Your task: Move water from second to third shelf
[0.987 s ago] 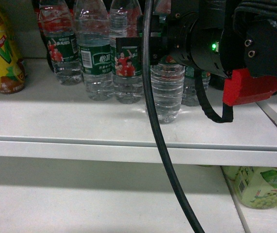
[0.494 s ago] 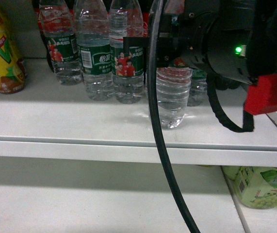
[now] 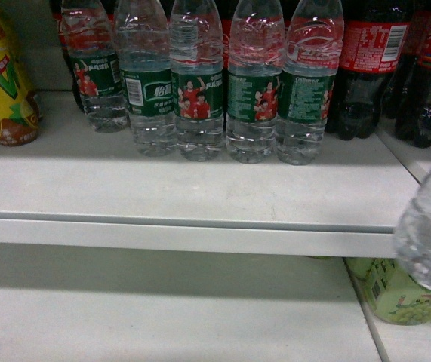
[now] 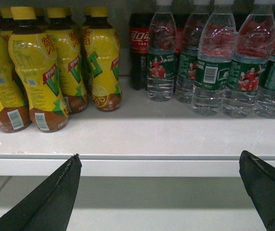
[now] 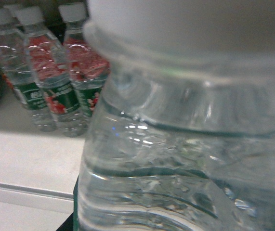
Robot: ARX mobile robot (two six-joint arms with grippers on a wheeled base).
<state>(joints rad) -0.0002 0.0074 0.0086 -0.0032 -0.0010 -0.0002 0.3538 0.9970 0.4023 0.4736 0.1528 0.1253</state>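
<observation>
Right wrist view: water fills frame, fingers unseen.

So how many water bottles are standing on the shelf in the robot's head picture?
5 water bottles in a row: first, second, third, fourth, fifth. A sixth is off the shelf at the right edge. More may hide behind.

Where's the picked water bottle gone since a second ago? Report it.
Yes, moved: the water bottle has gone right and down off the shelf, now hanging past its front right end.
</observation>
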